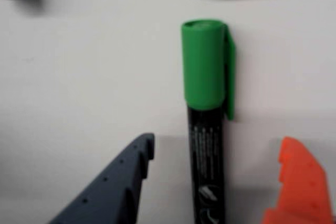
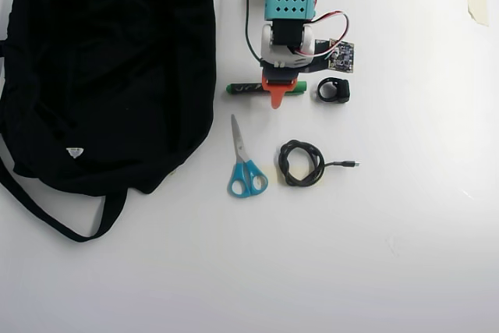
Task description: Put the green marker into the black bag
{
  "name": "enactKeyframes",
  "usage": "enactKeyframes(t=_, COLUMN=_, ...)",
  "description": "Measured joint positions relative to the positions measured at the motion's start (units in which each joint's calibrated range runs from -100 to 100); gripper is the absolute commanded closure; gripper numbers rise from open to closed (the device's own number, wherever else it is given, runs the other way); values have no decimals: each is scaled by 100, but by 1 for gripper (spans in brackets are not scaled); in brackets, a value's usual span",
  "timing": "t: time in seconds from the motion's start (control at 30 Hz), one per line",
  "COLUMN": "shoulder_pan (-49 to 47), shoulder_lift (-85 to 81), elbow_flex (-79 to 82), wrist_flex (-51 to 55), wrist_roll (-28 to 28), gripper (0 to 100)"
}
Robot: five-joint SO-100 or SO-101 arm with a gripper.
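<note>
The green marker (image 1: 207,129) lies on the white table, black barrel with a bright green cap (image 1: 205,64). In the wrist view my gripper (image 1: 218,141) is open and straddles the barrel, with the dark grey finger (image 1: 123,182) to its left and the orange finger (image 1: 299,182) to its right, neither touching it. In the overhead view the marker (image 2: 245,88) lies crosswise under my gripper (image 2: 274,91), just right of the black bag (image 2: 109,60). The bag lies flat at the left, with straps and a small white label (image 2: 74,152).
Blue-handled scissors (image 2: 245,165) and a coiled black cable (image 2: 302,163) lie in front of the marker. A black ring-shaped part (image 2: 334,90) and a small circuit board (image 2: 341,55) sit right of the gripper. Tape (image 2: 477,1) is stuck at the far right.
</note>
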Motion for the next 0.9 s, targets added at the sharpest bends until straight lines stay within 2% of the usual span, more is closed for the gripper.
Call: enactKeyframes(t=0.9, shoulder_pan=309, shoulder_lift=282, elbow_flex=-16, wrist_flex=0, wrist_roll=122, gripper=70)
